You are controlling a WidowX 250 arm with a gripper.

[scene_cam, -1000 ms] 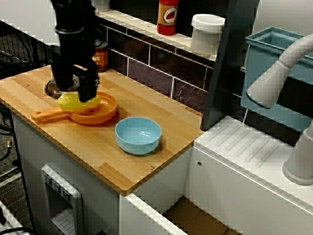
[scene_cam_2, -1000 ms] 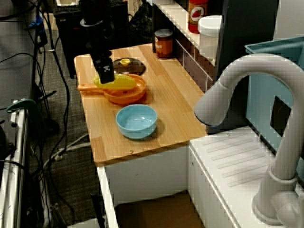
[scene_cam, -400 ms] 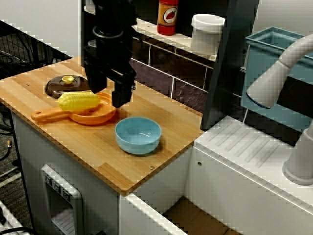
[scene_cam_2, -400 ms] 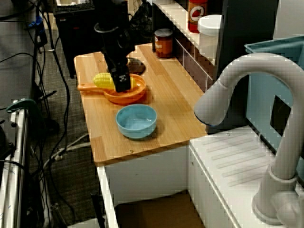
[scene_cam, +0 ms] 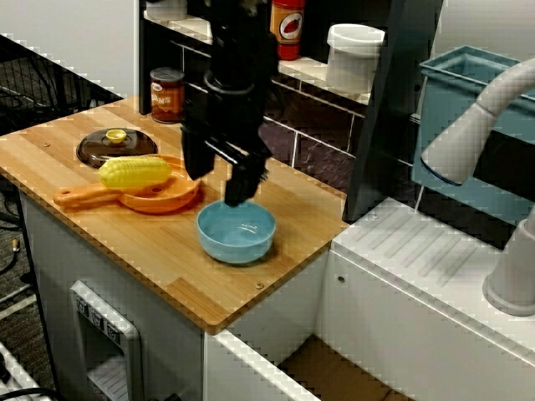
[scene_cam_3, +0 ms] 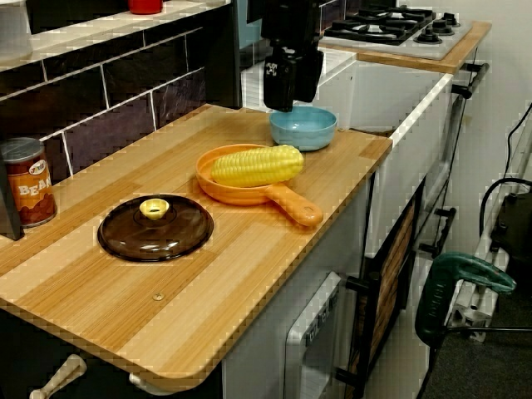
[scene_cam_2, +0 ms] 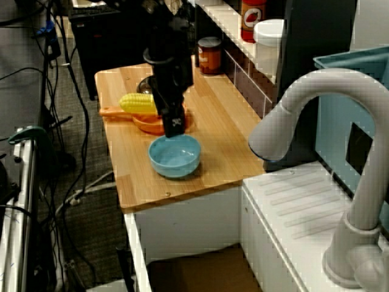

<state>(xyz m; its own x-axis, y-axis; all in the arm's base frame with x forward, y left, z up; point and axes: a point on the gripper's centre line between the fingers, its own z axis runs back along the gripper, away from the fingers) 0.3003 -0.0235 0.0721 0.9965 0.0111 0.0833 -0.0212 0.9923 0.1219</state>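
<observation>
My gripper (scene_cam: 219,177) hangs open and empty just above the counter, between the orange pan (scene_cam: 163,199) and the blue bowl (scene_cam: 236,231), over the bowl's near-wall rim. A yellow corn cob (scene_cam: 135,173) lies across the pan, to the gripper's left and apart from it. Past the faucet, the gripper (scene_cam_2: 174,125) shows above the gap between the pan (scene_cam_2: 152,125) and the bowl (scene_cam_2: 175,155). Along the counter, the gripper (scene_cam_3: 291,98) partly hides the bowl (scene_cam_3: 303,129), and the corn (scene_cam_3: 256,165) rests in the pan (scene_cam_3: 241,189).
A brown lid (scene_cam: 115,146) lies left of the pan and a can (scene_cam: 168,94) stands by the tiled wall. A red bottle (scene_cam: 287,29) and a white container (scene_cam: 354,57) sit on the shelf. A dark pillar (scene_cam: 380,109) and grey faucet (scene_cam_2: 316,121) stand right.
The gripper was at the corn on the pan a second ago. It has drawn away and travelled right to the blue bowl, leaving the corn lying in the pan.
</observation>
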